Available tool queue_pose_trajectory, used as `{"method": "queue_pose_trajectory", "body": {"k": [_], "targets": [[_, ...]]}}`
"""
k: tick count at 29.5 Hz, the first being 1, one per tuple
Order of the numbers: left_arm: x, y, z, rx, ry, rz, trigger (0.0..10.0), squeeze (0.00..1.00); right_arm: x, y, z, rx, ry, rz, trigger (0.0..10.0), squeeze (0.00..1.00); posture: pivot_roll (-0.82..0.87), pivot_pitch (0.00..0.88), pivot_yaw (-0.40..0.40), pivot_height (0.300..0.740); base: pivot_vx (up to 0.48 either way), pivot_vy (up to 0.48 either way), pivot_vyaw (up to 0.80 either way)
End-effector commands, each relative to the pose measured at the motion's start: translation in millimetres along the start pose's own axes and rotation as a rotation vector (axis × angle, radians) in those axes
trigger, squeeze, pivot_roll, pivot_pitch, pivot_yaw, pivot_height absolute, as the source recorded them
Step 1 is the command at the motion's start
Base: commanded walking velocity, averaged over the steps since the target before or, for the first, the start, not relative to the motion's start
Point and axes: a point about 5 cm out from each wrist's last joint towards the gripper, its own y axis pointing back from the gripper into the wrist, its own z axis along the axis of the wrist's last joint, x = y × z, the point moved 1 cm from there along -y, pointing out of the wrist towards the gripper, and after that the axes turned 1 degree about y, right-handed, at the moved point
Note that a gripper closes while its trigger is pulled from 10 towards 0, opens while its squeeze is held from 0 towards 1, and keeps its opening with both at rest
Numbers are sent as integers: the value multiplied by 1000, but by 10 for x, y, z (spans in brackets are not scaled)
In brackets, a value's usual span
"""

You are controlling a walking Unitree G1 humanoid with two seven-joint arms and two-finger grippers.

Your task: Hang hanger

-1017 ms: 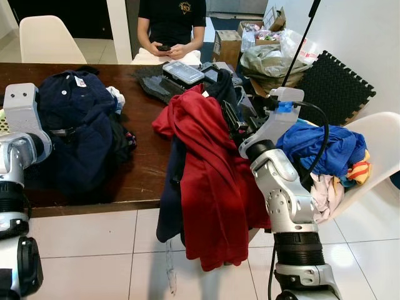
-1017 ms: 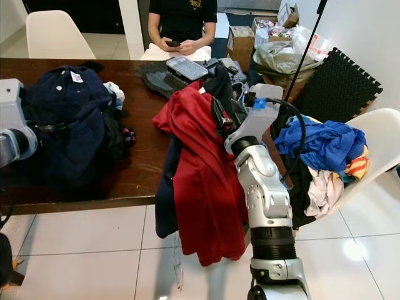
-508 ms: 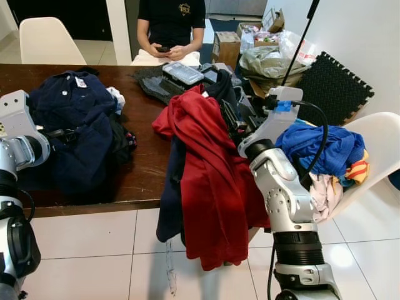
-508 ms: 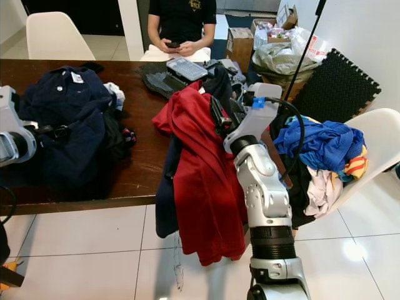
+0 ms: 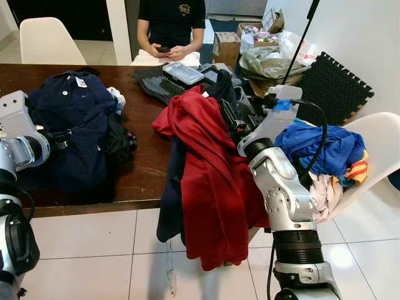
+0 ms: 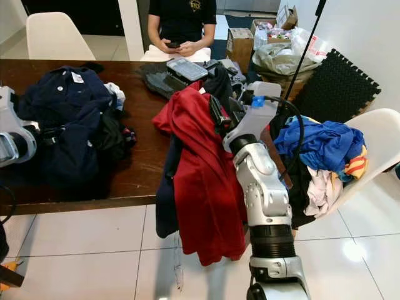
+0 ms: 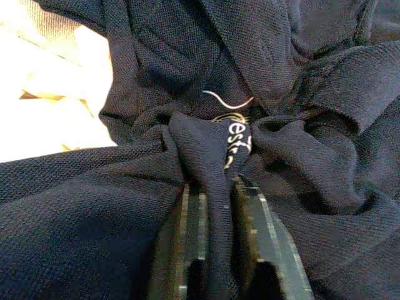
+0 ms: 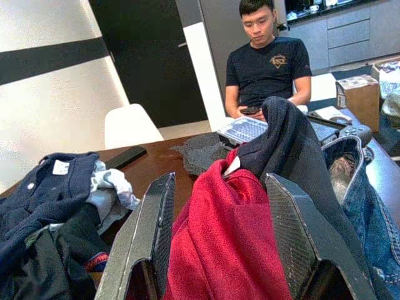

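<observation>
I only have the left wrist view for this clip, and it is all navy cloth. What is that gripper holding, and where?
Observer: The left gripper is shut on a fold of the navy shirt, which lies on the dark wooden table.
Operator: And the other arm?
Observer: The right gripper is open, its fingers on either side of a red garment draped over the table's edge.
Operator: Anyone nearby?
Observer: A person sits at the far side, holding a phone.

Evenly bright, sharp head views; glare on floor tiles [image 5: 340, 256]; blown-out patch and soft focus at left wrist.
</observation>
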Motion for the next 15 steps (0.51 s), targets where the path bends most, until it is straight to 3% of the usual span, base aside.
{"method": "queue_pose_trajectory", "body": {"k": [1,8,9,11,13,15], "targets": [[87,-9,-99,48,27,26,0,0,3,-10,-24,8,-6,5,10000,0,80,112,-82,740,0,0,0],[100,31,39,-21,26,51,0,0,3,-14,-24,5,-8,3,10000,0,84,101,-82,740,0,0,0],[70,66,160,-87,34,51,0,0,3,-16,-22,3,-9,3,10000,0,84,101,-82,740,0,0,0],[70,66,160,-87,34,51,0,0,3,-16,-22,3,-9,3,10000,0,84,101,-82,740,0,0,0],[-2,160,408,-236,16,47,0,0,5,-16,-23,0,-11,3,10000,0,85,91,-84,740,0,0,0],[-2,160,408,-236,16,47,0,0,5,-16,-23,0,-11,3,10000,0,85,91,-84,740,0,0,0]]}}
